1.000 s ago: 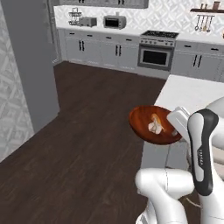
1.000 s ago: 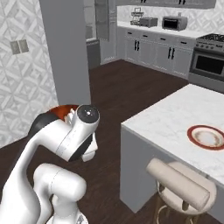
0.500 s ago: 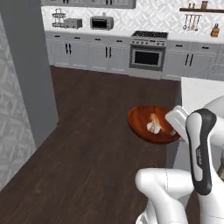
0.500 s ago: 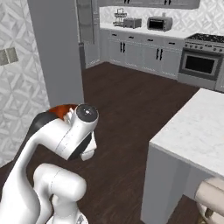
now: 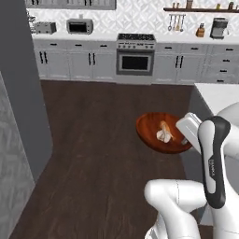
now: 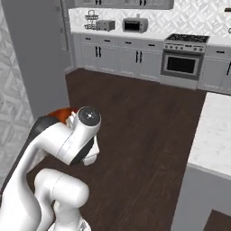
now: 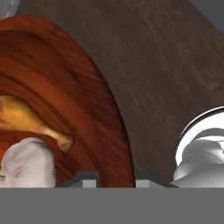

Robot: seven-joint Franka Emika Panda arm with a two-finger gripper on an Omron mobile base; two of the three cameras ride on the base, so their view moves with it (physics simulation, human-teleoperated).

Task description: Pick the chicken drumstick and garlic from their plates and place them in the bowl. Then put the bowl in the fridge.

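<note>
Nearest, the fingers [image 7: 114,178] are clamped on the rim of the bowl [image 5: 154,128], carrying it level above the dark wood floor [image 5: 98,140] so that nothing rolls out. Inside lie the chicken drumstick [image 7: 26,117] and, beside its bone end, the garlic [image 7: 27,164]. To the left stands the fridge [image 5: 23,84], the likely destination. At right is the white worktop [image 6: 214,135]; farthest, the oven [image 5: 135,60].
</note>
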